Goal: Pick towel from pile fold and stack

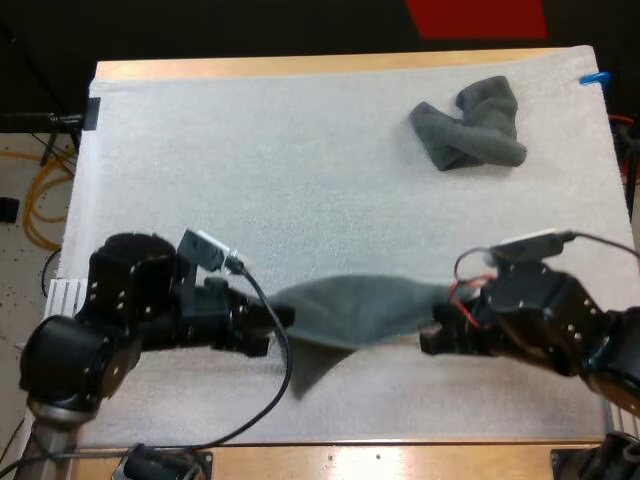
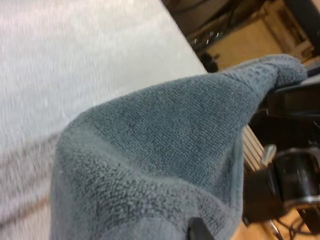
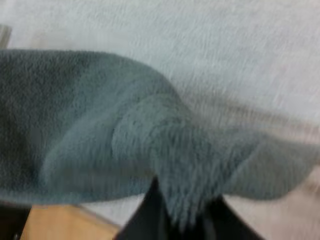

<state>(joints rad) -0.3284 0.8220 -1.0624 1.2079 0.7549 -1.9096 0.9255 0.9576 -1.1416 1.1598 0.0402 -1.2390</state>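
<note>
Two-point hold at this stage: clamped with the left gripper point(image 1: 280, 320) on one end of the grey-green towel point(image 1: 360, 310) and with the right gripper point(image 1: 435, 335) on the other, pressing the cloth from both sides with black fingers point(image 3: 142, 220). Judged as clamped on the left from the taut span, with most of that pinch buried under cloth. Holding the towel stretched well above the near part of the white mat point(image 1: 250, 170), with a loose corner point(image 1: 310, 375) sagging toward the mat's near edge. Looks like the spreading step before the fold, with nothing folded yet. Could slip out of either pinch if pulled wider, judging by the thin bite of cloth in the right-hand grip; would then drop in a heap and need regrasping. Could fold crooked if laid down with that sagging corner tucked under. Could trail off the mat's near edge onto the wooden table point(image 1: 400, 462) if lowered too close to it. Likely to twist into a rope under uneven tension instead of lying flat. No threat to the crumpled towel point(image 1: 470, 125), well apart at the mat's far right corner.
</note>
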